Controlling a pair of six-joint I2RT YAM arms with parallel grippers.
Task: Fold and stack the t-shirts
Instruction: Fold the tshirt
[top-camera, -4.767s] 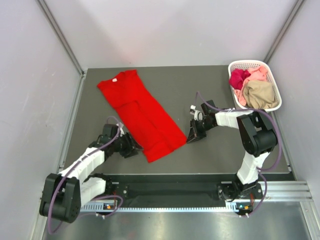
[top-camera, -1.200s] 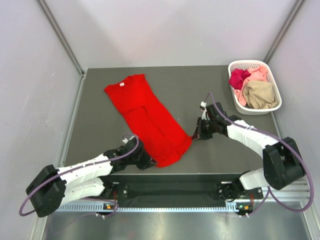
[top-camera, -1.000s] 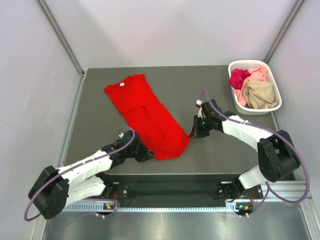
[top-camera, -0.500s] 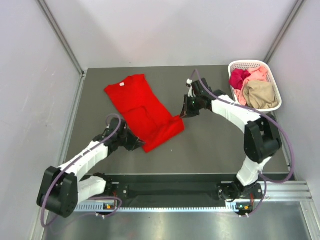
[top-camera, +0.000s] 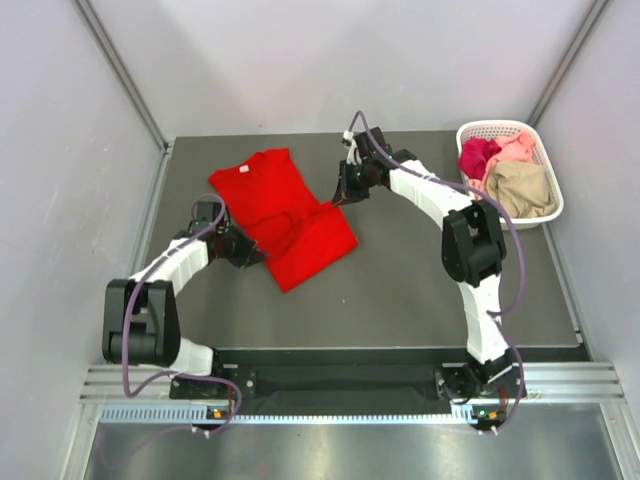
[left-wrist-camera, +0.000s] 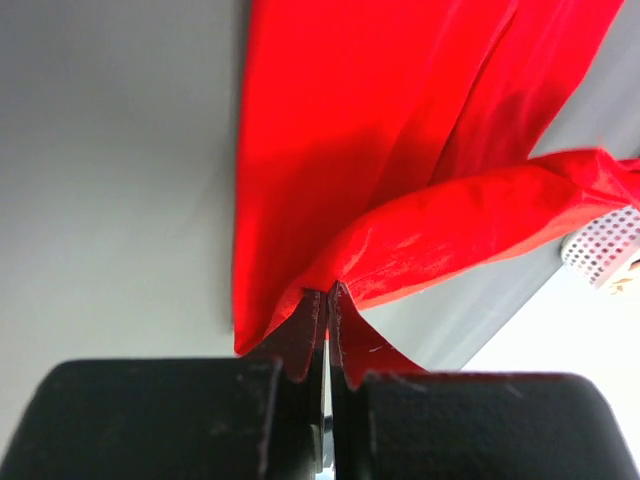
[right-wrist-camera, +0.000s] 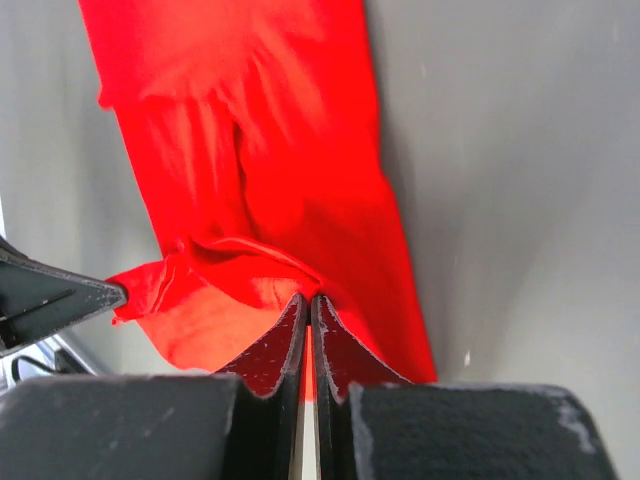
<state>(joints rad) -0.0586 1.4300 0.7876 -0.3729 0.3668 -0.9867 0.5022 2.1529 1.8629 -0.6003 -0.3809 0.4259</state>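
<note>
The left tool (top-camera: 259, 256) and the right tool (top-camera: 336, 199) are each pinched closed on the hem of the red t-shirt (top-camera: 282, 205), which lies left of centre on the worktop (top-camera: 430, 285). The other t-shirts (top-camera: 508, 175) are in the basket (top-camera: 547, 152), upper right.

I see a dark grey matte tabletop (top-camera: 420, 290) boxed in by plain pale lilac walls (top-camera: 330, 60). Silver metal rails (top-camera: 122, 75) run up the back corners, and the light is even.

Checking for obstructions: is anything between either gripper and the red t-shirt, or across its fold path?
Nothing visible. Left gripper and right gripper both pinch the red t-shirt; the basket sits well aside, far right.
</note>
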